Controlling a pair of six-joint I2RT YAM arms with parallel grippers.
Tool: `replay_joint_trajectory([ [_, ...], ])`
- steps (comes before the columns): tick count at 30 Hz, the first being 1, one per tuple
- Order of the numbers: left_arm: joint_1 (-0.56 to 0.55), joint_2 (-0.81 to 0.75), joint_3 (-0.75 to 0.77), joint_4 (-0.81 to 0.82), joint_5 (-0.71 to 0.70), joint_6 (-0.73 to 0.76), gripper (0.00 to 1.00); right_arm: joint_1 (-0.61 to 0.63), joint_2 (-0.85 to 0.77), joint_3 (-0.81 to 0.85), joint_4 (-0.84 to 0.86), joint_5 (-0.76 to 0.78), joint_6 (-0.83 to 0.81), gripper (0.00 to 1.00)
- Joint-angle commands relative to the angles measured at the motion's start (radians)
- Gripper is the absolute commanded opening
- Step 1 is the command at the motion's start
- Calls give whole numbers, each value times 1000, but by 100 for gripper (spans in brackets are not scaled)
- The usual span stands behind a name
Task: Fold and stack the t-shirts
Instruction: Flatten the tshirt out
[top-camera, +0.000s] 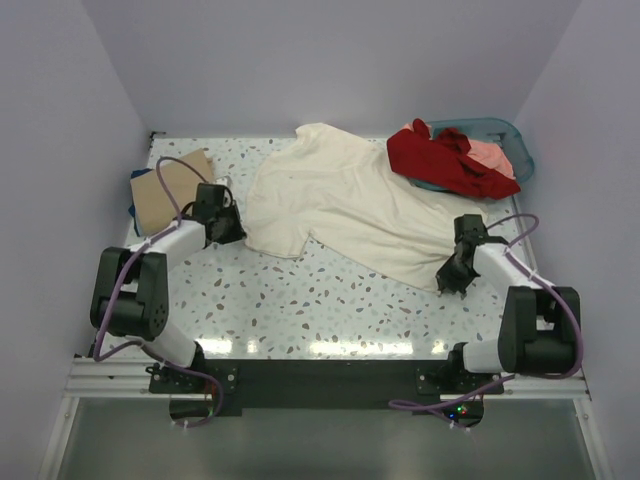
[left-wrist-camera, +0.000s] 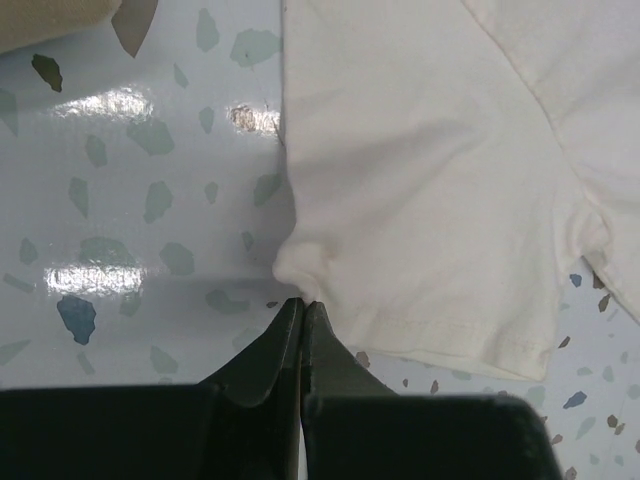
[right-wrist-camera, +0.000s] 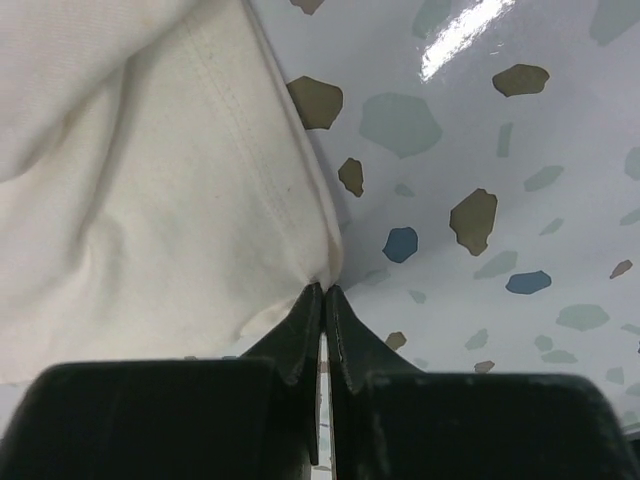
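A cream t-shirt (top-camera: 340, 205) lies spread on the desk (top-camera: 330, 300). The left pincer (left-wrist-camera: 303, 305) and right pincer (right-wrist-camera: 323, 290) each clamp an edge, apparently starting a fold; next, both probably must lift together.

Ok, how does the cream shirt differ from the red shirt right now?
The cream shirt lies spread on the table; the red shirt is bunched over the basket. The left end effector and right end effector each pinch the cream shirt's edge; no end effector touches the red shirt. The cream shirt covers more area. Neither is folded.
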Motion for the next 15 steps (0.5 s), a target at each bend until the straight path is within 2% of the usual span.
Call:
replay_joint_trajectory([
  [1, 19, -66, 66, 46, 36, -47, 0, -1, -50, 83, -54, -8, 3, 0],
  [9, 68, -179, 173, 43, 93, -127, 0, -2, -144, 393, -149, 23, -51, 0],
  [12, 90, -213, 260, 31, 97, -136, 0, -2, -156, 537, -175, 36, -97, 0],
  [14, 104, -227, 393, -10, 81, -127, 0, -1, -167, 650, -188, 52, -135, 0],
  [15, 108, -231, 394, -20, 73, -123, 0, 1, -172, 686, -186, 53, -147, 0],
])
